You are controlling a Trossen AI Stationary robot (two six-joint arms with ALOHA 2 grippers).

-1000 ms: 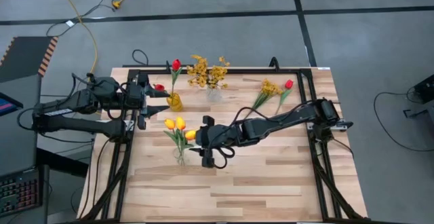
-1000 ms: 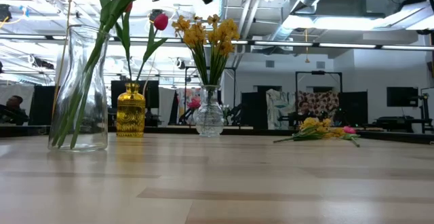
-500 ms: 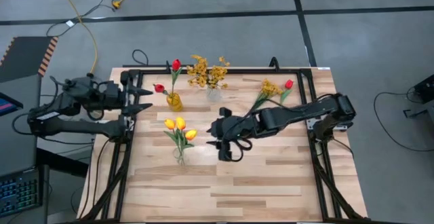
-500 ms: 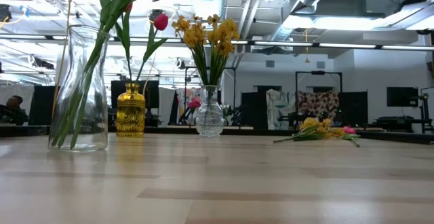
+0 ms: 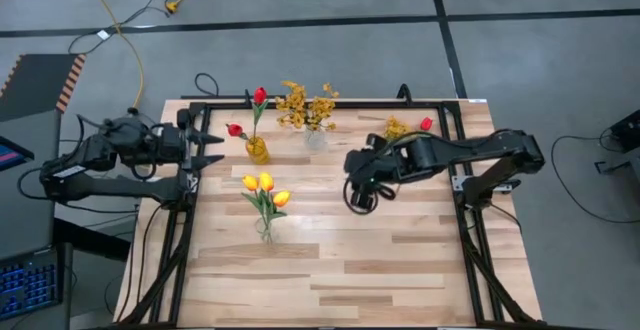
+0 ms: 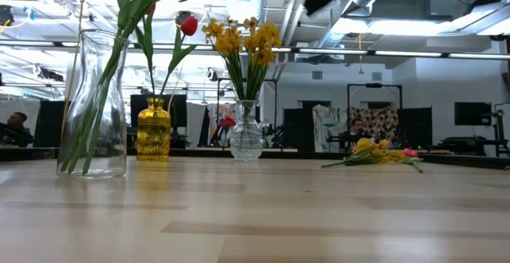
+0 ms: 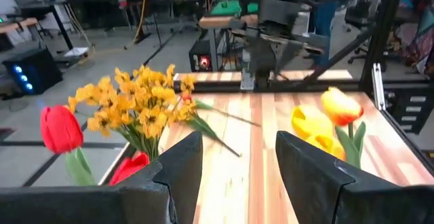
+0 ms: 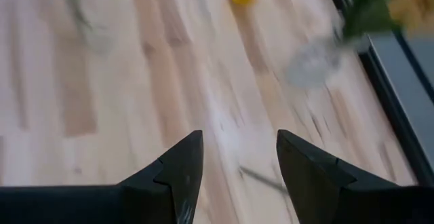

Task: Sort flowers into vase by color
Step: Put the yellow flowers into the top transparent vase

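Dark right claw (image 5: pixel 362 198) half open, empty, above table (image 5: pixel 400 260)

Two dark, matte-black jointed arms built of rounded segments, with black cables looping alongside them. Each ending in a black gripper, left gripper (image 5: pixel 213 150) and right gripper (image 5: pixel 360 196), with two broad, angular, flat-faced fingers (image 7: pixel 178 172) tapering toward blunt tips.

red tulips (image 5: pixel 258 96) upright | yellow-orange tulips (image 5: pixel 262 184) upright | mustard sprays (image 5: pixel 306 105) upright | loose flowers (image 5: pixel 405 127) lying flat
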